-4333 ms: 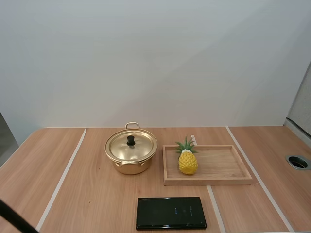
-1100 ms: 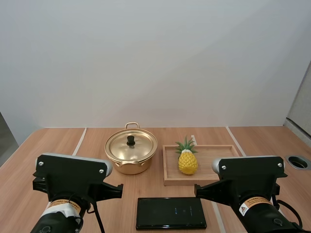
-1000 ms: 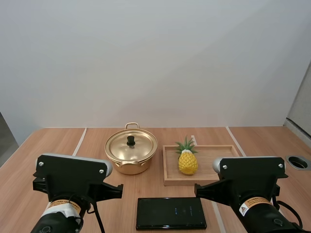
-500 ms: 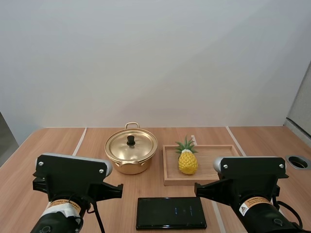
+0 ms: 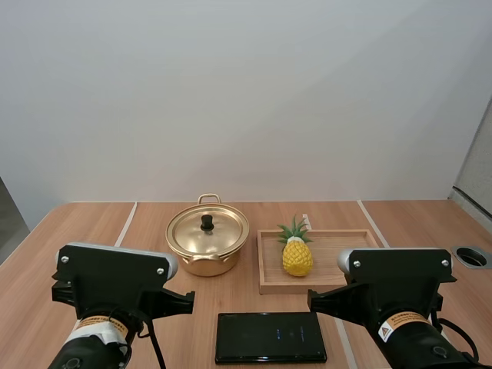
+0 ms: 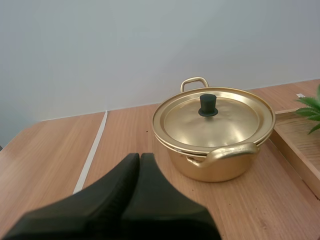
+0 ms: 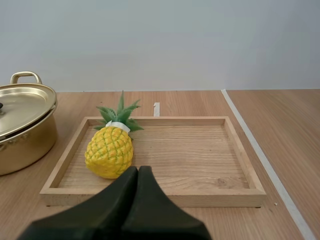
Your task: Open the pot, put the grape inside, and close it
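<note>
Lurker: Pot (image 5: 206,265) location at that moment? And was the lid (image 5: 223,234) on or off?

Regular: The gold pot sat on the worktop (image 5: 238,296) just left of the wooden tray (image 5: 346,265). It was close to it, but I couldn't tell whether they touched. The lid was on and seated flat, with its black knob (image 5: 207,223) sticking up in the middle. One loop handle faced the back wall and the other faced the arms.

Lurker: And the fruit?

Regular: It was a pineapple (image 5: 297,257) (yellow body, green crown, not a grape as the task said). It lay inside the tray at the left end, the end nearer the pot. Couldn't tell if it stood straight or leaned.

Lurker: Were the tools doing anything?

Regular: Not really. The left tool (image 6: 139,156) had both fingers pressed together into one dark wedge with nothing between them. It pointed at the pot from the near side and was well short of it. The right tool (image 7: 138,170) was the same, fingers closed flat against each other and holding nothing. It was aimed at the tray's near rim, roughly in line with the pineapple.

Lurker: Anything else down there?

Regular: A flat black slab (image 5: 270,337) lay on the worktop in front of the pot and tray, between the two arms.
</note>
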